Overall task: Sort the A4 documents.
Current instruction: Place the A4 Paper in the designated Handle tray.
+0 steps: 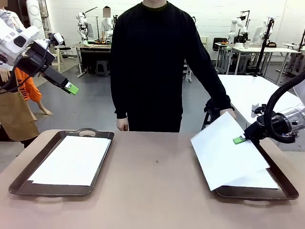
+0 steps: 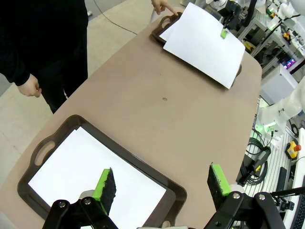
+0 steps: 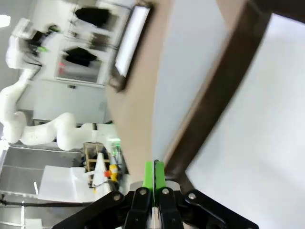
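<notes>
Between the right gripper's (image 1: 239,140) closed fingers, pinched at its edge: one A4 sheet (image 1: 226,150), tilted above the right tray (image 1: 281,188), another sheet (image 1: 255,180) beneath; a person's hand (image 1: 228,112) at its far corner. Below the left gripper's (image 2: 162,183) wide-open fingers, well clear: a third sheet (image 1: 71,160) flat in the left tray (image 1: 57,189) on the tabletop (image 1: 157,191). Likely risk: thin paper slipping or creasing. No legible writing.

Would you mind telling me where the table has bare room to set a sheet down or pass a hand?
The widest bare stretch of table lies between the left tray and the right tray. It is crowded at the right tray: a lifted sheet, pinched by the right claw, overhangs its inner edge, with the person's hand at its far corner.
</notes>
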